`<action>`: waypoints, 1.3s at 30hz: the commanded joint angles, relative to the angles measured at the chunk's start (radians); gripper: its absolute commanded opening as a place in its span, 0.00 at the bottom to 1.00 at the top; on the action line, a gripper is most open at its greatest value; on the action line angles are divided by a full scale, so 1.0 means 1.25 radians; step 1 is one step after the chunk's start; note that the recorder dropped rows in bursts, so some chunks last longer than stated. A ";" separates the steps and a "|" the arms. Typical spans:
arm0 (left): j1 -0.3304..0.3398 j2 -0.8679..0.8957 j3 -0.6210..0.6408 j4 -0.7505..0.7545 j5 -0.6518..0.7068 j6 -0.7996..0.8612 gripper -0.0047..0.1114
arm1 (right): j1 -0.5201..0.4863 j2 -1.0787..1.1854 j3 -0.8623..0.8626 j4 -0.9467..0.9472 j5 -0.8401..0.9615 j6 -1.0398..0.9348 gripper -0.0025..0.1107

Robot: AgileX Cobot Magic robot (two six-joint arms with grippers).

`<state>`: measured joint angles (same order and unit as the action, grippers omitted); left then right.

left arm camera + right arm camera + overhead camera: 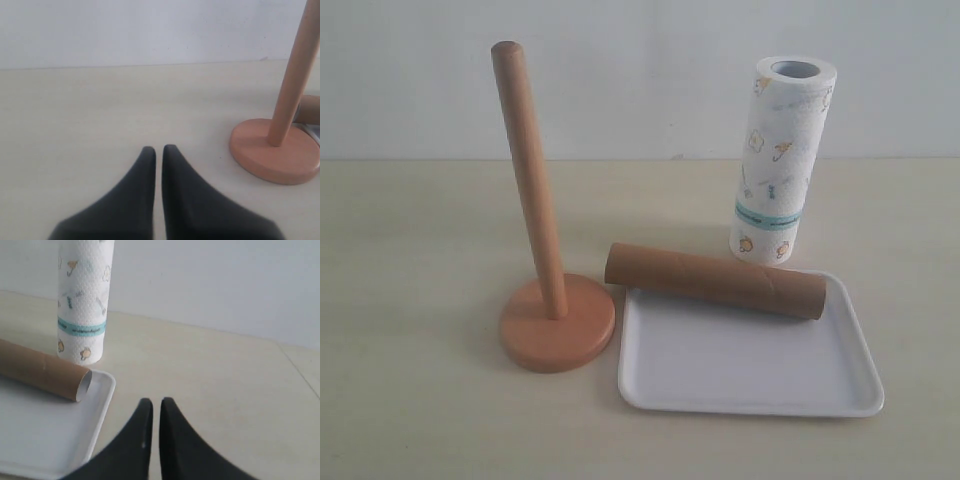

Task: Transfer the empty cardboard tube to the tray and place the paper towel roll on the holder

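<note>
The brown cardboard tube lies across the far side of the white tray, its left end jutting past the rim. The right wrist view shows the tube and tray too. Behind the tray the printed paper towel roll stands upright on the table, also in the right wrist view. The wooden holder stands bare left of the tray. My left gripper is shut and empty, with the holder off to one side. My right gripper is shut and empty beside the tray's edge.
A pale wooden tabletop stretches around the objects, with a plain white wall behind it. Neither arm shows in the exterior view.
</note>
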<state>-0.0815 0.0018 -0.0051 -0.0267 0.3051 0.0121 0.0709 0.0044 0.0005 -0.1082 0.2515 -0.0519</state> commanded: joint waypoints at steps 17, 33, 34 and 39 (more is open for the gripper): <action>0.001 -0.001 0.004 -0.001 -0.006 0.003 0.08 | -0.002 -0.004 0.000 0.034 -0.453 0.061 0.07; 0.001 -0.001 0.004 -0.001 -0.004 0.003 0.08 | -0.002 0.346 -0.169 0.037 -0.411 0.099 0.07; 0.001 -0.001 0.004 -0.001 -0.004 0.003 0.08 | -0.002 0.361 -0.169 0.037 -0.414 0.103 0.07; 0.001 -0.001 0.004 -0.001 -0.005 0.003 0.08 | -0.002 0.359 -0.169 0.037 -0.413 0.126 0.07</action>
<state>-0.0815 0.0018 -0.0051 -0.0267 0.3051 0.0121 0.0709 0.4520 -0.2022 -0.0669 -0.2554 0.0806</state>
